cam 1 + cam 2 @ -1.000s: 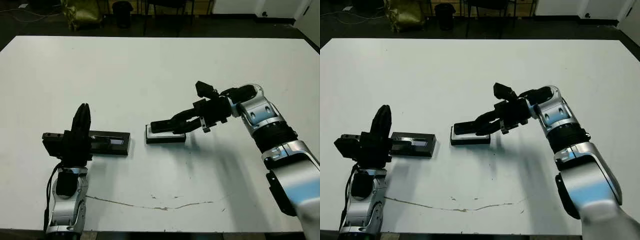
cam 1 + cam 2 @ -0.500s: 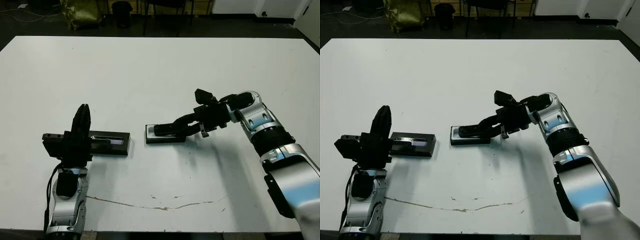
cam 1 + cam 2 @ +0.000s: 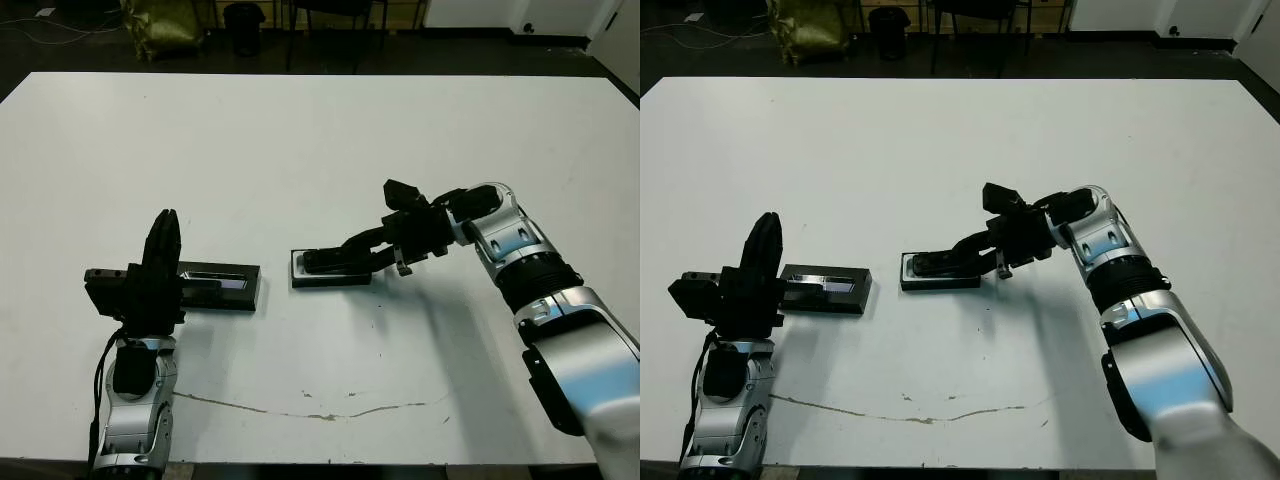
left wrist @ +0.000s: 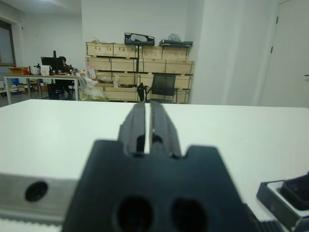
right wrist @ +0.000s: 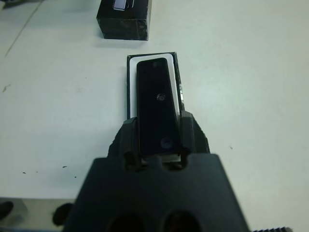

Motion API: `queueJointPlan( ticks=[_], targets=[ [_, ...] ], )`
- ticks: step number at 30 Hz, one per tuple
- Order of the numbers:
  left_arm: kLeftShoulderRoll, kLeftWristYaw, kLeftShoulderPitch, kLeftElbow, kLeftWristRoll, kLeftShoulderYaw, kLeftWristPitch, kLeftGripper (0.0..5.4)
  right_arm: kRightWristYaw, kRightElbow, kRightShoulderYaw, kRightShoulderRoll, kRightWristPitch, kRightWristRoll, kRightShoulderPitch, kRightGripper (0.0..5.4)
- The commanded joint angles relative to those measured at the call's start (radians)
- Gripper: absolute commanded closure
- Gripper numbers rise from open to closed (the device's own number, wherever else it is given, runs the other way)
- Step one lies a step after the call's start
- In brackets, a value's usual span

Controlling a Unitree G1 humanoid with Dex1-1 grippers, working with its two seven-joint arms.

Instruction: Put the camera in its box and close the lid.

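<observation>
At frame centre, the right gripper (image 3: pixel 335 259) clasped the camera (image 5: pixel 155 104) lengthwise, lowering it squarely into the box (image 5: pixel 129 89). The left gripper (image 3: pixel 163 235), fingers together, stood idle beside the lid (image 3: pixel 222 285).

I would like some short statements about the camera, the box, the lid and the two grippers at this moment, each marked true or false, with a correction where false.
1. The right gripper holds the camera between its fingers. True.
2. The camera is over the box, lined up along its length. True: in the right wrist view the white lining shows around the camera's far end.
3. The lid already covers the box. False: it lies flat on the table, to the left of the box and apart from it.
4. The left gripper is holding the lid. False: it holds nothing, and its fingers are together and point upward.
5. The box stands at the far edge of the table. False: it sits near the middle.
</observation>
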Motion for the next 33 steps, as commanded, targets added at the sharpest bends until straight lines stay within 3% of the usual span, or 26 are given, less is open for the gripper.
queueJointPlan(
  ticks=[1,18,29,33],
  targets=[
    [-0.004,0.001,0.017,0.009,-0.002,0.001,0.009,5.4,-0.01,-0.003,0.029,0.01,-0.029,-0.035,0.008,4.76],
    [-0.012,0.018,0.026,0.001,0.01,-0.001,0.017,5.4,-0.023,0.078,0.058,0.046,-0.067,-0.084,-0.017,4.76],
    [-0.008,0.016,0.025,0.011,0.013,0.001,0.004,5.4,-0.025,0.095,0.063,0.035,-0.067,-0.1,-0.025,4.76],
    [-0.008,0.019,0.025,0.016,0.018,0.002,-0.007,5.4,-0.004,0.09,0.087,0.036,-0.029,-0.119,-0.038,4.76]
  ],
)
